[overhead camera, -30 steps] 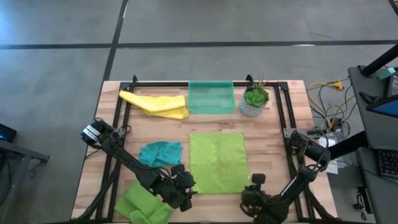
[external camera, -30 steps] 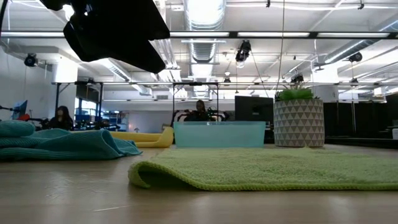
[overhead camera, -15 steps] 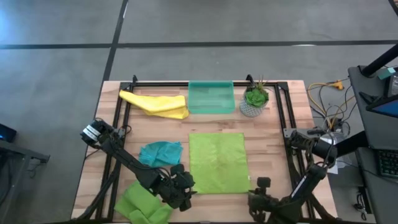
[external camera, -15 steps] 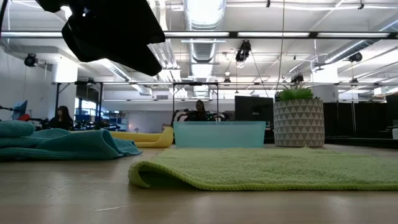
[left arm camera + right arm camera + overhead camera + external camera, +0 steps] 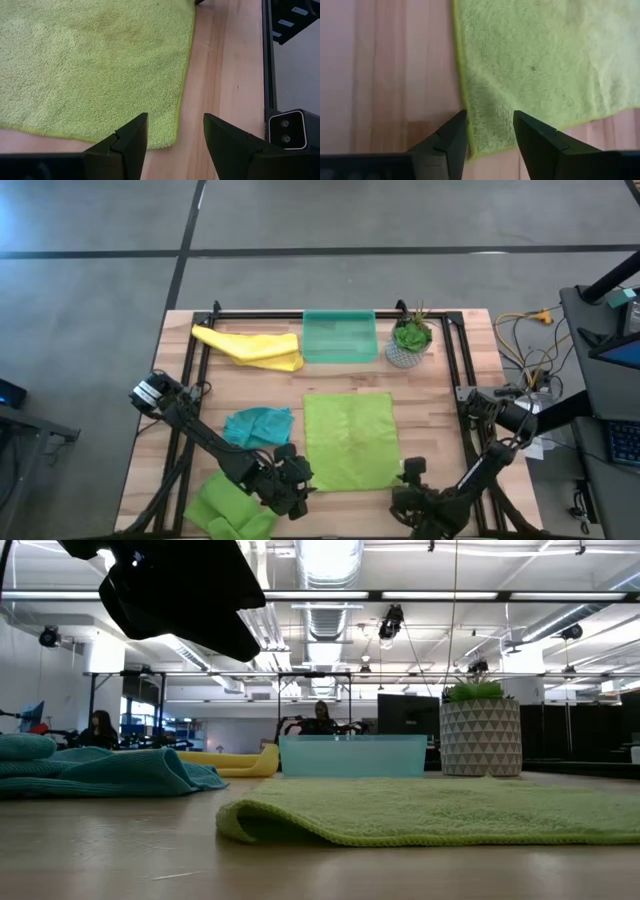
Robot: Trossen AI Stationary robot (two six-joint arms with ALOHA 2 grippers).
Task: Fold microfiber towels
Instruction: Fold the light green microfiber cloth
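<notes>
The left gripper and right gripper hover with fingers apart and empty over the near corners of the flat green towel at the table's middle. It looks soft and light; I would pinch those corners. Farther lie the teal towel and yellow towel.

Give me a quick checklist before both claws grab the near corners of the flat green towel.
1. Flat lime towel spread out, nothing lying on it: ok.
2. Left claw open over its near corner: ok.
3. Right claw open over the other near corner: ok.
4. Both claws empty: ok.
5. Teal towel clear of the flat one: ok.
6. Near edge lying flat: not ok, slightly raised in the low view.
</notes>
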